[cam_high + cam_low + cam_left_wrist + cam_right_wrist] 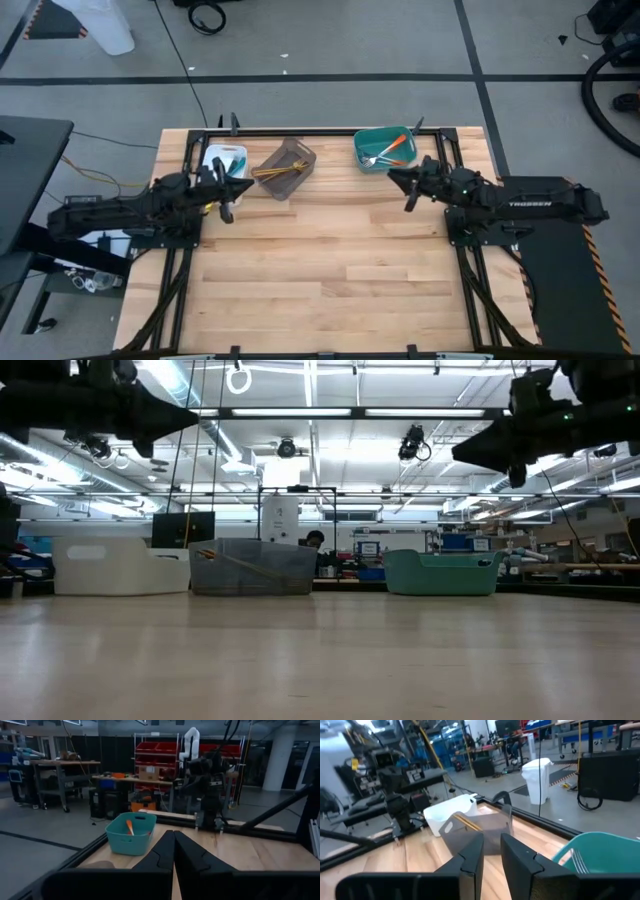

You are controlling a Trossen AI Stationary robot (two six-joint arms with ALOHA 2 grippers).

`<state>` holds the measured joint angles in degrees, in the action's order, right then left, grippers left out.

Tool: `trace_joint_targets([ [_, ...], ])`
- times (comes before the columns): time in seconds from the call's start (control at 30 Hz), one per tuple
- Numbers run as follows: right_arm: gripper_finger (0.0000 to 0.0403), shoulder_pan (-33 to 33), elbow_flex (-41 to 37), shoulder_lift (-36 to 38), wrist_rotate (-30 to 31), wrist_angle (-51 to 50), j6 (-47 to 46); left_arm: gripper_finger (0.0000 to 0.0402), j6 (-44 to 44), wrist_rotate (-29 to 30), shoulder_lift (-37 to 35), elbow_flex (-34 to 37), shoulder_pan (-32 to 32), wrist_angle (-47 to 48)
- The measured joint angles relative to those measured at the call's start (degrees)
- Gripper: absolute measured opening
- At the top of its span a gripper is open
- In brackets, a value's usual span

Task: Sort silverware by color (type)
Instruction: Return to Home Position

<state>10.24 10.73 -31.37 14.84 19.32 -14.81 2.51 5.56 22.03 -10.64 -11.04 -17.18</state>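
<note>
High view: 3 bins in a row along far edge of table [330, 270], 2 arms, one per side.
- white bin [237, 151], far left: blue forks [222, 162] inside. Looks like 2, not certain.
- grey-brown bin [300, 153], middle, set at an angle: bundle of tan utensils [272, 173] lying lengthwise. Several, overlapping, exact count unreadable.
- teal bin [362, 140], far right: orange-handled forks [393, 148] inside, metal tines toward left end. At least 2, can't separate more.

All visible silverware inside bins, one colour per bin.

Arms:
- left gripper [244, 186]: just in front of white bin, pointing across table toward right arm. Arm folded back over its base at left table edge.
- right gripper [394, 177]: just in front of teal bin, pointing back at left arm. Mirror pose, arm folded over base at right edge.
- Well apart from each other, with grey-brown bin between and slightly beyond them.

Low view: both grippers near top of frame, well above tabletop, roughly level, touching neither bins nor table. Bins side by side behind: white, grey-brown, teal, left to right. Tan handle tips poking over grey-brown rim.

Jaws:
- Left wrist view: fingers [160, 855] pressed together tip to tip, nothing between. Teal bin and one orange handle visible beyond.
- Right wrist view: fingers [470, 857] parallel with narrow slit between them, empty. Grey-brown and white bins beyond, fork tines at teal bin's edge.
</note>
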Motion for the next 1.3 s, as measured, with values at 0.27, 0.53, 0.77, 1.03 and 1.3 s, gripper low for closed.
trace_joint_targets([
  [0.27,0.0075,0.4,-2.7,11.6,2.0,-6.4,-1.8,0.0013,0.0,0.2,-3.8,3.5,0.0,-0.7],
  [0.53,0.0075,0.4,-5.2,18.3,5.2,-7.7,-3.2,0.0013,2.5,1.0,-8.2,10.2,-0.2,-9.4],
  [0.77,0.0075,0.4,-10.4,19.3,4.1,-2.2,-3.8,0.0013,3.8,0.3,-8.3,10.2,-0.1,-6.9],
  [1.03,0.0075,0.2,-10.4,20.7,-0.1,-3.1,1.3,0.0014,6.4,1.9,-8.2,10.2,-0.1,-7.7],
  [1.3,0.0075,0.2,-10.4,20.6,0.7,-3.1,-1.5,0.0019,8.8,1.9,-8.2,10.2,-0.1,-7.6],
])
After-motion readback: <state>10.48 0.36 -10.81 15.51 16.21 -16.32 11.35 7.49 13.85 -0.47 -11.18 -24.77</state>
